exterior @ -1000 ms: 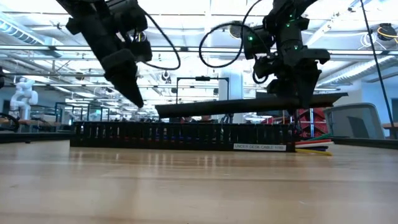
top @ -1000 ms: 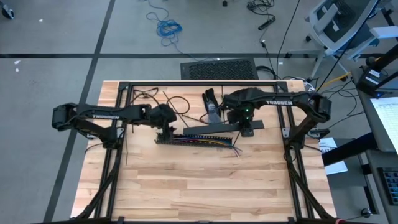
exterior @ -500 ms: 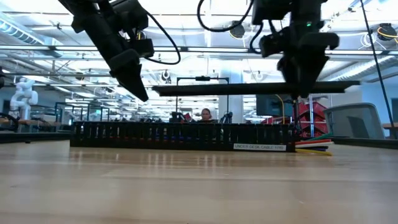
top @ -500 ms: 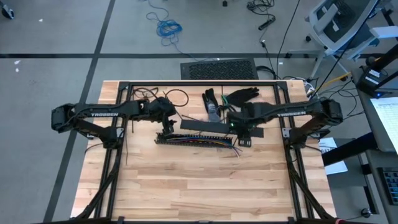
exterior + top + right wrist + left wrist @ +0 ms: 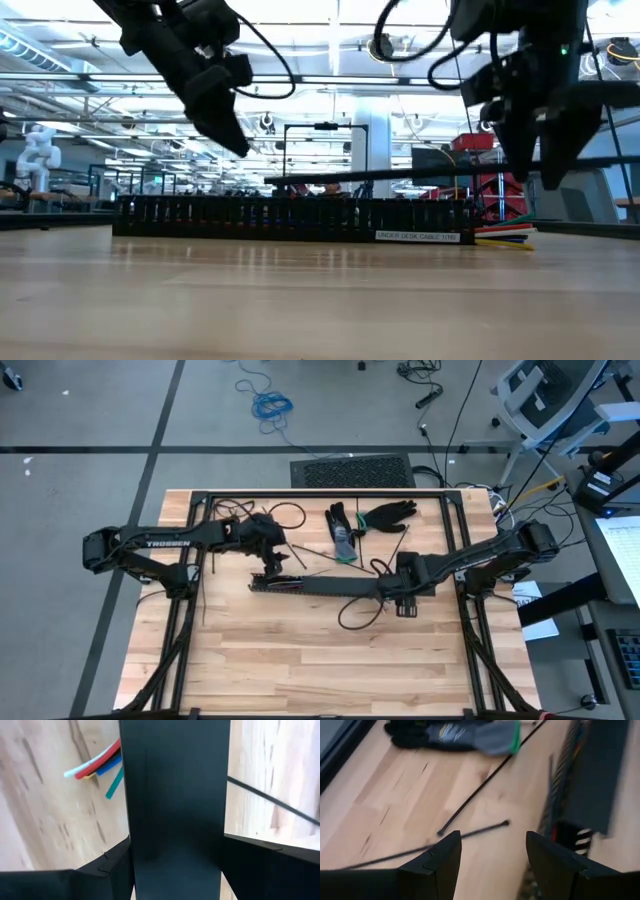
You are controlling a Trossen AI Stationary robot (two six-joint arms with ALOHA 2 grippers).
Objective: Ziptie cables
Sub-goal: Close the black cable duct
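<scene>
The long black slotted rail (image 5: pixel 290 217) lies across the middle of the table. The cables lie in it, and their coloured ends (image 5: pixel 505 233) (image 5: pixel 97 764) stick out at its right end. My right gripper (image 5: pixel 405 598) (image 5: pixel 540 165) holds a flat black cover strip (image 5: pixel 335 586) (image 5: pixel 400 174), which hangs over the rail. My left gripper (image 5: pixel 268 565) (image 5: pixel 492 840) is open above the rail's left end and holds nothing. Two zipties (image 5: pixel 487 774) (image 5: pixel 455 837) lie flat on the wood behind the rail. My right gripper pinches the cover strip by its two long edges (image 5: pixel 175 827) between its two fingers, near the strip's right end. The fingers come steeply from above and lie across the strip. The strip is lifted clear and hangs about level above the rail.
Black gloves (image 5: pixel 385 513) (image 5: pixel 452 732) and a grey-green bundle (image 5: pixel 342 535) lie at the far middle. Loose black cable loops (image 5: pixel 280 515) (image 5: pixel 360 612) hang from my arms. A black frame (image 5: pixel 320 493) runs round the table. The near half is bare wood (image 5: pixel 320 660).
My right gripper has carried the cover strip toward the table's near and right edges, from behind the rail to over it, and has turned on the way. The strip has gone from tilted to about level and lengthwise above the rail.
</scene>
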